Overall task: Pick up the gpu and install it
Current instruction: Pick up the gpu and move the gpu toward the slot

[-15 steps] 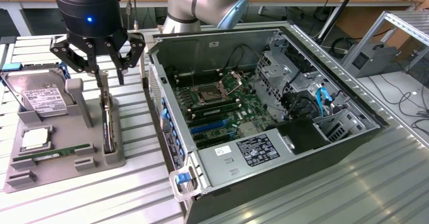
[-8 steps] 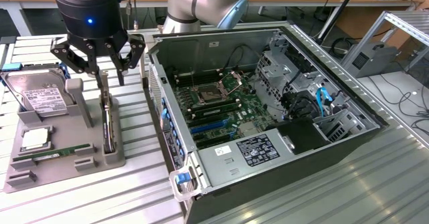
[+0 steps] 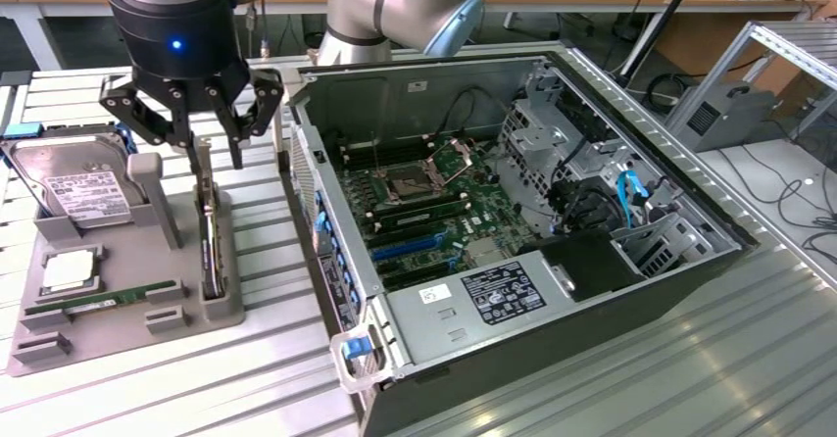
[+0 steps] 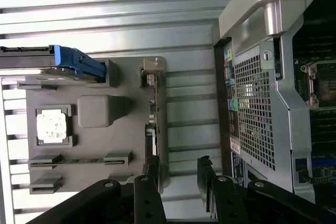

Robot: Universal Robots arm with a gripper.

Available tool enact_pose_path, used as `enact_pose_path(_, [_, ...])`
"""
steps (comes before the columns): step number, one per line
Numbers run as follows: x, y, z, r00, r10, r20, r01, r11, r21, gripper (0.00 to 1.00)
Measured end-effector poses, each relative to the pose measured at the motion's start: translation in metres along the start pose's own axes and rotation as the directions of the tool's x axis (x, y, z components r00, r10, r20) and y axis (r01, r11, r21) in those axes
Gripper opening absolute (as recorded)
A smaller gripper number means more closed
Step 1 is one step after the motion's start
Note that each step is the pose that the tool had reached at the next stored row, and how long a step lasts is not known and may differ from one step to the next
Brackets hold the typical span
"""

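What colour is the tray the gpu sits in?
The tray is plain grey, best seen in the exterior view.

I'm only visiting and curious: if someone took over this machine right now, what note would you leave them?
The claw is open, holds nothing, and sits low over one end of the gpu.
The gpu stands on edge in its slot in the gray tray, beside the open computer case.
Done: claw lined up over the card.
Left: grasping, lifting and installing it in the case.
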State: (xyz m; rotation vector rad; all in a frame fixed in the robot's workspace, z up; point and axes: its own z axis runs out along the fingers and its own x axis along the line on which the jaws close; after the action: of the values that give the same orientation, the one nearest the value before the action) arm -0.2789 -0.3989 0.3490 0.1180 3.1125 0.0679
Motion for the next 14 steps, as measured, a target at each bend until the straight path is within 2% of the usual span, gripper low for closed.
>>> enact_pose_path(14, [0.0001,-0.0002,0.0042,1.0,0.0,0.0,0.0,1.0,0.0,0.42])
